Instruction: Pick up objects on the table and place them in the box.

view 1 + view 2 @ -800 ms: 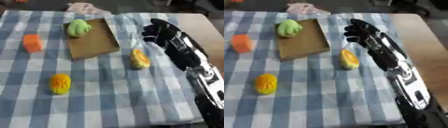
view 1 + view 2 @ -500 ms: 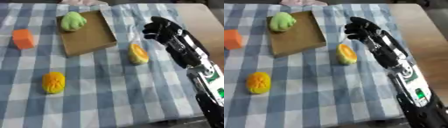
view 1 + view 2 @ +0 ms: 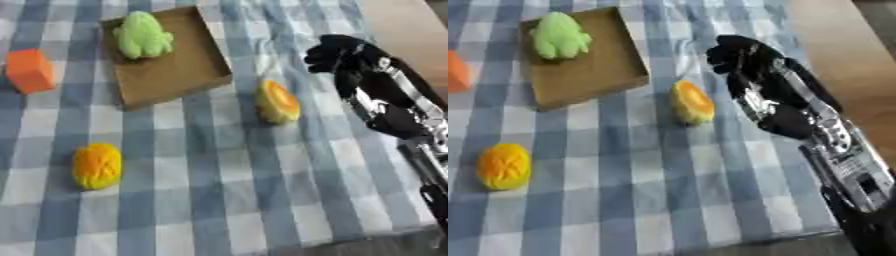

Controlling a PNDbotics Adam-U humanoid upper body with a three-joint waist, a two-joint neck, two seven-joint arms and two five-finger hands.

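Three objects lying loose on counter (image 3: 219, 200); green toy (image 3: 144, 35) sitting in box (image 3: 175, 75). Right hand (image 3: 343, 54) hovering, fingers curling, empty, right of orange-yellow fruit (image 3: 278, 101). Risk: fruit rolling under sideways contact.

The table (image 3: 398, 22) is a light brown surface, bare at its right side and covered elsewhere by a blue-and-white checked cloth (image 3: 219, 190) (wrinkled near the upper middle). On the cloth lie:

- A shallow brown cardboard box (image 3: 175, 70), set askew at upper left, with a green object (image 3: 144, 35) in its far end.
- An orange block (image 3: 29, 71), left of the box and apart from it.
- A yellow-orange rounded object (image 3: 277, 101), just right of the box's near corner.
- A yellow-orange rounded object (image 3: 96, 165), nearer the front left, well apart from the others.
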